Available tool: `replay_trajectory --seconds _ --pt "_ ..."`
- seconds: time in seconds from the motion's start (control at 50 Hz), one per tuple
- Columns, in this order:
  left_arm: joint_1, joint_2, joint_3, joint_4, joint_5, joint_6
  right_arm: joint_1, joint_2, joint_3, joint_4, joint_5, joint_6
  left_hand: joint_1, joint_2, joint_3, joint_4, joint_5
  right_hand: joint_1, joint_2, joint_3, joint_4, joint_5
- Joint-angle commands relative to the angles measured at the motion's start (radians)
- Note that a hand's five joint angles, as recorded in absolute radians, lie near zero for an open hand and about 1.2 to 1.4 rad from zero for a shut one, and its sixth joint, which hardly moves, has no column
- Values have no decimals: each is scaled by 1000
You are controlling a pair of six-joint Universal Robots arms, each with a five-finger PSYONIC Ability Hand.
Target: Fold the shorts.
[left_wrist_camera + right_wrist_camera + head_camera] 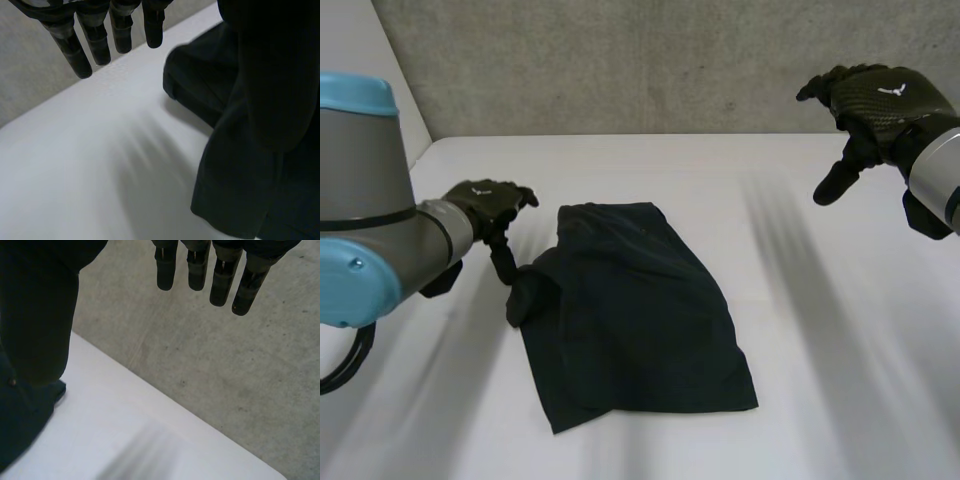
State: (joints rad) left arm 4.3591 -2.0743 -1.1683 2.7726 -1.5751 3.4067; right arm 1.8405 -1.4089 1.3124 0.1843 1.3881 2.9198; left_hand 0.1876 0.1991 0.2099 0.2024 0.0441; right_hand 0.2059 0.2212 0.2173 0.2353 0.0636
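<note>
The dark navy shorts lie folded in the middle of the white table, with a bunched lump of cloth at their left edge. My left hand hovers just left of that lump, open, thumb pointing down beside the cloth. In the left wrist view its straight fingers hold nothing and the shorts lie beside the palm. My right hand is raised high at the far right, well apart from the shorts. It is open, and its straight fingers point toward the wall.
A grey concrete wall rises behind the table's far edge. Bare white tabletop lies on both sides of the shorts and in front of them.
</note>
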Motion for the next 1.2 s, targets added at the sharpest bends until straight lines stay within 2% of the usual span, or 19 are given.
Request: replay_trajectory --seconds 0.02,0.04,0.06,0.08,0.2,0.32,0.44,0.54,0.62,0.64,0.74,0.8,0.88,1.02,1.08,1.1,1.12,1.16,1.2 --pt "-16 -144 15 73 -13 -27 8 64 33 4 9 -183 357 345 334 342 325 -31 -47 -43 -61 -64" --pt "-18 -156 15 85 -13 -30 9 68 33 4 9 -188 532 521 510 517 501 -31 -47 -43 -61 -64" --pt "-16 -171 15 103 -16 -36 16 73 33 4 11 -191 1048 1037 1026 1033 1017 -31 -47 -43 -61 -64" --pt "-15 -175 18 111 -17 -41 20 74 33 4 12 -192 1207 1196 1185 1192 1176 -31 -47 -43 -61 -64" --pt "2 -162 61 139 -31 -55 23 76 36 4 12 -197 1209 1197 1186 1194 1178 -31 -47 -43 -61 -64" --pt "97 -69 177 215 -149 -53 26 77 34 3 12 -197 1209 1197 1186 1194 1178 -31 -47 -43 -61 -64" --pt "76 -26 263 288 -157 -60 28 87 39 3 14 -197 1209 1197 1186 1194 1178 -31 -47 -43 -61 -64" --pt "-9 -6 288 317 -151 -84 29 88 41 1 14 -197 1209 1197 1186 1194 1178 -31 -47 -43 -61 -64" --pt "-131 5 269 309 -109 -135 28 87 39 -11 14 -197 1209 1197 1186 1194 1178 -31 -47 -43 -61 -64" --pt "-186 9 250 303 -77 -157 28 87 39 -14 14 -197 1209 1197 1186 1194 1178 -31 -47 -43 -61 -64" --pt "-318 77 99 282 29 -216 19 84 34 -23 17 -194 1209 1197 1186 1194 1178 -31 -47 -43 -61 -64" --pt "-393 134 -14 280 64 -219 14 84 28 -23 23 -192 1209 1197 1186 1194 1178 -31 -47 -43 -61 -64" --pt "-472 187 -150 280 66 -216 13 82 27 -28 35 -192 1209 1197 1186 1194 1178 -31 -47 -43 -61 -64" --pt "-486 310 -312 269 76 -188 13 82 21 -29 35 -192 1209 1197 1186 1194 1178 -31 -47 -43 -61 -64" --pt "-478 384 -382 237 76 -110 14 82 18 -29 35 -197 823 811 800 808 792 -31 -47 -43 -61 -64" --pt "-463 417 -405 220 76 -49 16 84 13 -29 34 -199 525 514 503 510 494 -31 -47 -43 -61 -64" --pt "-451 437 -415 210 76 -15 16 85 11 -29 34 -200 365 354 343 350 334 -31 -47 -43 -61 -64" --pt "-423 471 -430 193 76 55 19 90 7 -29 28 -202 138 127 116 124 107 -31 -47 -43 -61 -64" --pt "-376 519 -444 185 76 144 22 91 5 -31 25 -202 47 35 24 32 16 -31 -47 -43 -61 -64"
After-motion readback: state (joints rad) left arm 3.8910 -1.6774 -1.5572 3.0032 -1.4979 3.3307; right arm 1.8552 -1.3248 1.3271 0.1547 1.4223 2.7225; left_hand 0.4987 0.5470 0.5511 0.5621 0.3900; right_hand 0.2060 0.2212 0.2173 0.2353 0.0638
